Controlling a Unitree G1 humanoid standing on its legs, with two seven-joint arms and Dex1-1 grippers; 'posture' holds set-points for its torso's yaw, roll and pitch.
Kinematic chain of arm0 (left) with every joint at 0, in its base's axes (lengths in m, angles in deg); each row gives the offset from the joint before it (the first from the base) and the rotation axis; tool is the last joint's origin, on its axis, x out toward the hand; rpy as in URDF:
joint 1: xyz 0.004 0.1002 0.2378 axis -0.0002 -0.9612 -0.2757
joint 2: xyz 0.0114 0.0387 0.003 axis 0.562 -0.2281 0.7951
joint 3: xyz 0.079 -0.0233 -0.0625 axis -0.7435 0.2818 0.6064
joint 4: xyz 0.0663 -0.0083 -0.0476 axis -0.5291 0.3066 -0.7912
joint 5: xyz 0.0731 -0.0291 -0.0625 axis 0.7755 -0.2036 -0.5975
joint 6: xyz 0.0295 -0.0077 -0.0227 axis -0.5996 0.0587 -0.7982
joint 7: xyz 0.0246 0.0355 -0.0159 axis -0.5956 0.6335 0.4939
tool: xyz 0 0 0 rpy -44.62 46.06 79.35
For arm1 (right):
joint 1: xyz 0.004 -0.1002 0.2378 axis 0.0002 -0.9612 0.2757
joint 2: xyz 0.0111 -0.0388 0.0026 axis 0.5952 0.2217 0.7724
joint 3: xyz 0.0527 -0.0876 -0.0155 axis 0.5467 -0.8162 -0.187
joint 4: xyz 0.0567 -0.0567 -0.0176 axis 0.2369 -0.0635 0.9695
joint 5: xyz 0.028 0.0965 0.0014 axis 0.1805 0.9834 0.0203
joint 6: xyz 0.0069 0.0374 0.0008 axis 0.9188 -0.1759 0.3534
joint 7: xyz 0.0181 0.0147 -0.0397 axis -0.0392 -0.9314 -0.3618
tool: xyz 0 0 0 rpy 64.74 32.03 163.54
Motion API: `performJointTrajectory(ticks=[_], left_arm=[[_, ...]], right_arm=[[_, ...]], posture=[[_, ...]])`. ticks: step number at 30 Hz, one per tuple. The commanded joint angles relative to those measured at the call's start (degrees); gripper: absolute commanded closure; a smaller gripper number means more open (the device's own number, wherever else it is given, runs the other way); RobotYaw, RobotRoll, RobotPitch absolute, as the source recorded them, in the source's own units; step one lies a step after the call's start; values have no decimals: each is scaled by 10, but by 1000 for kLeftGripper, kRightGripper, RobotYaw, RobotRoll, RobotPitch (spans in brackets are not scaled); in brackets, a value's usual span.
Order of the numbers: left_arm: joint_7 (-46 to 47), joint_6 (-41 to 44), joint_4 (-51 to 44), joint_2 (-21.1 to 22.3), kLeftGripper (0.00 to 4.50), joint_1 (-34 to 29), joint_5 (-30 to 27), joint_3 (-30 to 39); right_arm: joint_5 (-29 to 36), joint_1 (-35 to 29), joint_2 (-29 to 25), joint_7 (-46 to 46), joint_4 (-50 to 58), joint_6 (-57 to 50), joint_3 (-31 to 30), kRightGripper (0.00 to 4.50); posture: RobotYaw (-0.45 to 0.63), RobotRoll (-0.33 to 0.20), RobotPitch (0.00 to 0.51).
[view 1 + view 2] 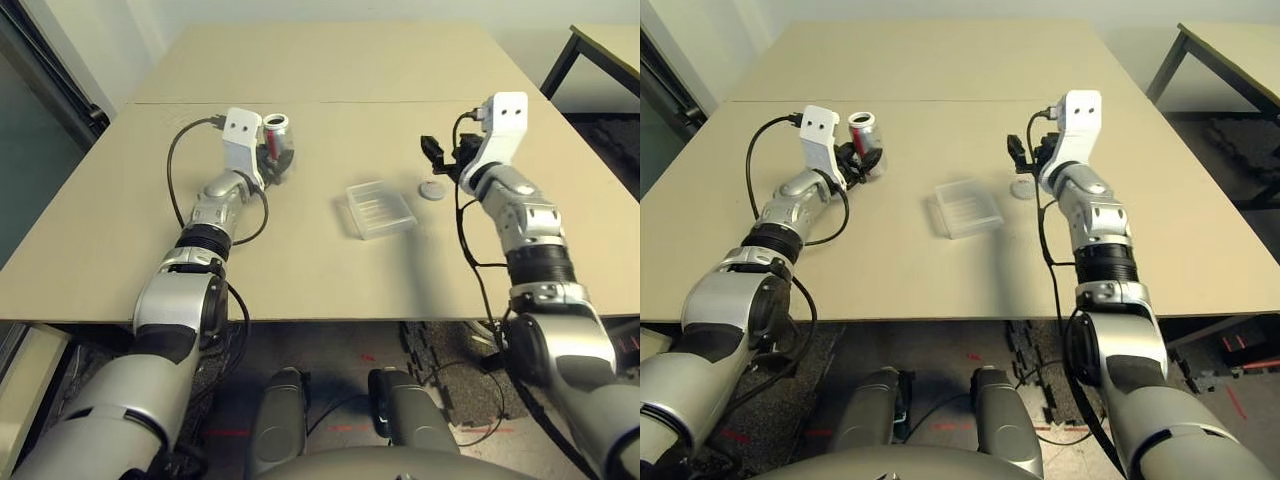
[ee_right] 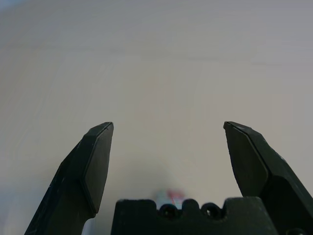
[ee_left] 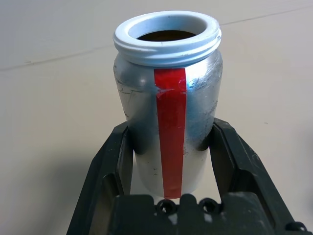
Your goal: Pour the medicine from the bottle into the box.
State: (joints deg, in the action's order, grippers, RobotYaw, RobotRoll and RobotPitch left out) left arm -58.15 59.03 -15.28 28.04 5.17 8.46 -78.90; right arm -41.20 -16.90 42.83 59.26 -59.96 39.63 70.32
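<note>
The bottle (image 3: 168, 103), silver with a red stripe and an open white rim, is held upright above the table at the left (image 1: 277, 137). My left gripper (image 1: 272, 158) is shut on its body, one finger on each side. The clear square box (image 1: 376, 208) lies flat near the table's middle. The round grey cap (image 1: 431, 190) rests on the table just right of the box. My right gripper (image 1: 436, 157) hovers close above and behind the cap, its fingers (image 2: 98, 161) spread wide with nothing between them. The medicine is hidden inside the bottle.
The tan tabletop (image 1: 320, 70) stretches far behind both arms, with a seam across it. A second table's dark leg (image 1: 560, 65) stands at the far right. Black cables (image 1: 180, 170) loop beside each wrist.
</note>
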Motion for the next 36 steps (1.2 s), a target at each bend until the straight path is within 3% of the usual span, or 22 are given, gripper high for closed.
performJointTrajectory(ticks=[1,6,13,17,21,30,36], left_arm=[[-7,-1,22,4,2038,33,20,-4],[-14,-7,37,1,2038,61,45,-18],[-22,-21,47,-11,2038,83,88,-46],[-26,-34,51,-14,2038,92,125,-77],[-18,-53,56,-13,2038,109,178,-121],[46,-144,68,-29,2038,169,426,-362],[116,-173,77,-34,2038,199,556,-488]], right_arm=[[29,-51,-21,-20,116,-86,-4,0],[55,-98,-64,-52,226,-178,-10,0],[100,-129,-150,-153,313,-276,-76,0],[102,-139,-180,-189,320,-284,-113,0],[64,-135,-201,-204,282,-245,-153,0],[16,-95,-178,-217,203,-186,-195,0],[0,-70,-156,-219,174,-168,-200,0]], posture=[[-42,0,84],[-66,0,80],[-79,0,79],[-78,0,80],[-73,0,79],[-73,0,69],[-81,0,64]])
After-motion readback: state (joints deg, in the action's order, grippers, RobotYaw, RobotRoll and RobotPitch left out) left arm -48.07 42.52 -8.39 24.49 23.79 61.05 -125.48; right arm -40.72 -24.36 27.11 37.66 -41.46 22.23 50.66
